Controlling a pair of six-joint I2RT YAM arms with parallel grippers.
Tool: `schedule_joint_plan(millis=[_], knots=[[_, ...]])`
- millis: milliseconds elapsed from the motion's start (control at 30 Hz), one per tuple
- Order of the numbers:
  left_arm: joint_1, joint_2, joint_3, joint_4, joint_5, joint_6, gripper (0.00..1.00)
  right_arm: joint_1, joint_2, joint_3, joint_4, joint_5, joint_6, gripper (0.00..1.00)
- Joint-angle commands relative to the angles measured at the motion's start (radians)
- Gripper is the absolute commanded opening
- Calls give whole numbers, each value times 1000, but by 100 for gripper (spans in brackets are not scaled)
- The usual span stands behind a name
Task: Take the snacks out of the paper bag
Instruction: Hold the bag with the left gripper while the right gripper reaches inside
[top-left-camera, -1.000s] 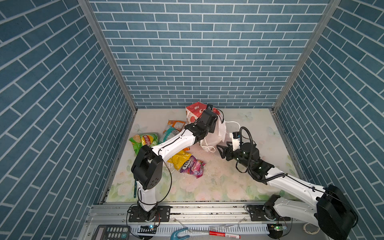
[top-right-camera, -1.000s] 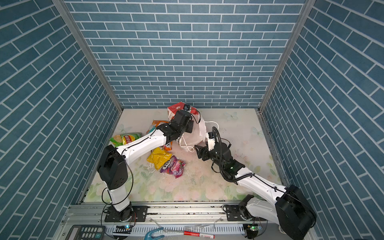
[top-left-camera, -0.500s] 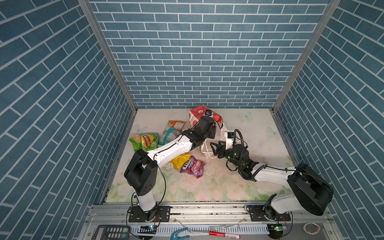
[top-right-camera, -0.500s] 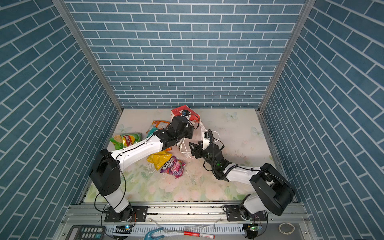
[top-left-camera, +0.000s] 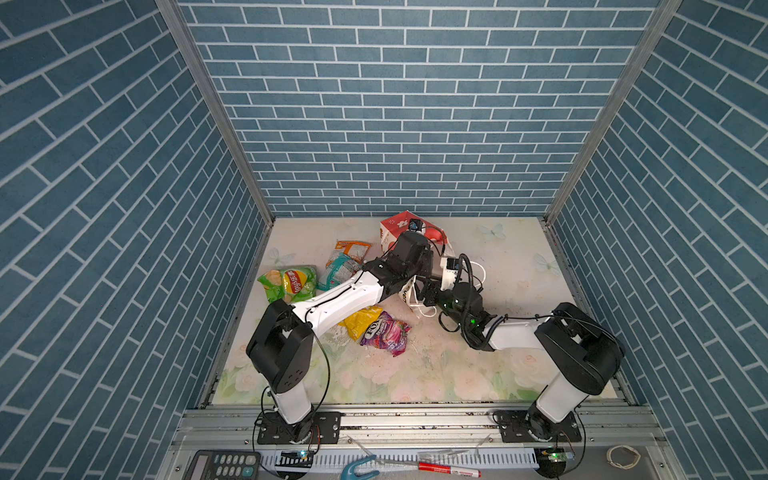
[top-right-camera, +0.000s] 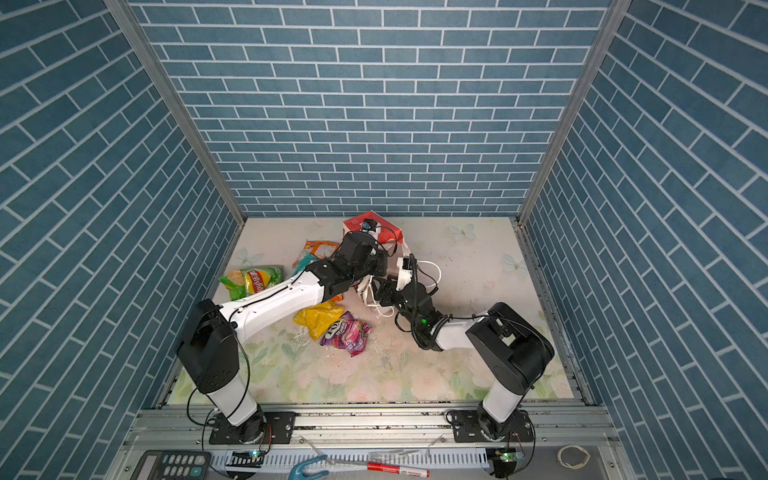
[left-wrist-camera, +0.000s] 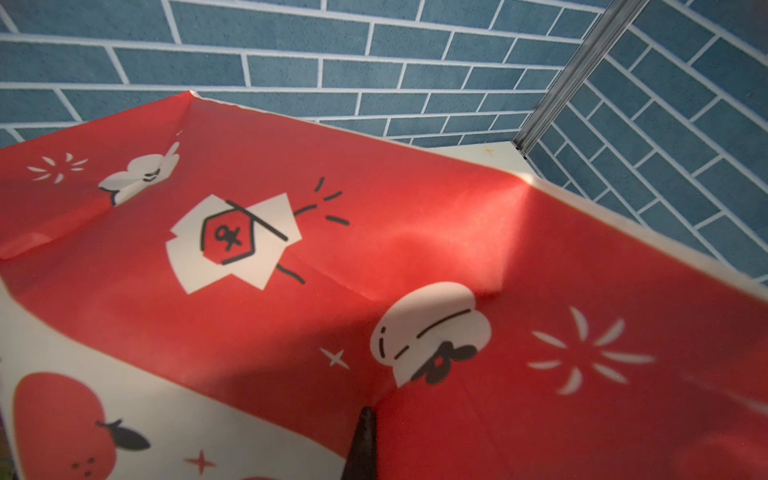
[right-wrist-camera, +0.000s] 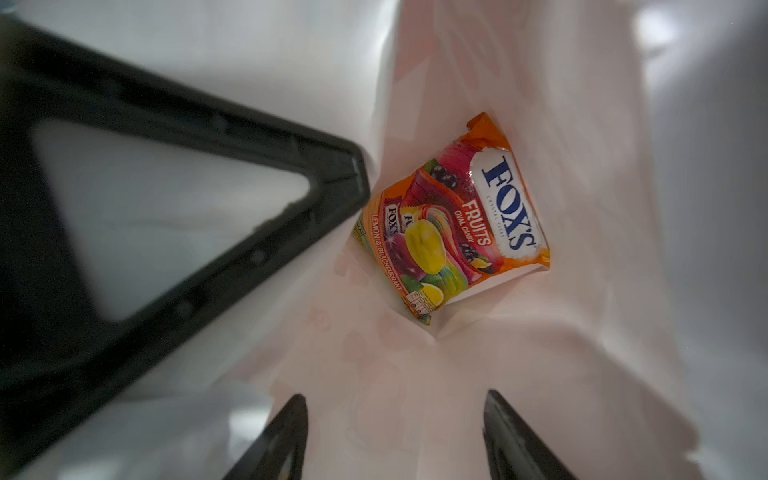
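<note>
- Paper bag (top-left-camera: 398, 225) lies tipped over at the back middle of the surface (top-left-camera: 507, 257). Its red bottom faces the back wall and its mouth faces the front; seen in both top views.
- One snack is inside: an orange candy packet (right-wrist-camera: 453, 216) sits at the far end of the bag's pale interior, label readable, untouched.
- Right claw (right-wrist-camera: 395, 399) is inside the bag mouth, pointing at that packet but well short of it. Jaws stand apart, nothing between them.
- Left claw (left-wrist-camera: 362, 436) is pinched tight on the bag's paper at a crease of the red printed panel. Only one dark tip shows in the left wrist view.
- White string handles (top-left-camera: 480, 270) trail onto the surface beside the right arm.
- Snacks already out, left of the bag:
  - orange-white packet (top-left-camera: 352, 249) and teal-white packet (top-left-camera: 338, 270), touching
  - green chip bag (top-left-camera: 289, 282), nearest the left wall
  - yellow packet (top-left-camera: 361, 319) and purple candy packet (top-left-camera: 386, 334), overlapping, nearer the front
- Front rail: calculator (top-left-camera: 222, 465), red marker (top-left-camera: 449, 470).
</note>
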Motion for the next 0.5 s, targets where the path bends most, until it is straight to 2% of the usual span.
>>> schedule_joint_plan(millis=[0, 167, 367, 467], knots=[[-8, -18, 61, -62, 23, -9, 0, 11, 25, 36, 42, -26, 14, 65], [-8, -8, 120, -106, 53, 5, 0, 17, 64, 80, -21, -18, -22, 65], [-9, -42, 104, -118, 45, 27, 0, 10, 131, 167, -43, -42, -26, 72], [-12, -58, 86, -119, 43, 32, 0, 2, 147, 184, -47, -9, -4, 79]])
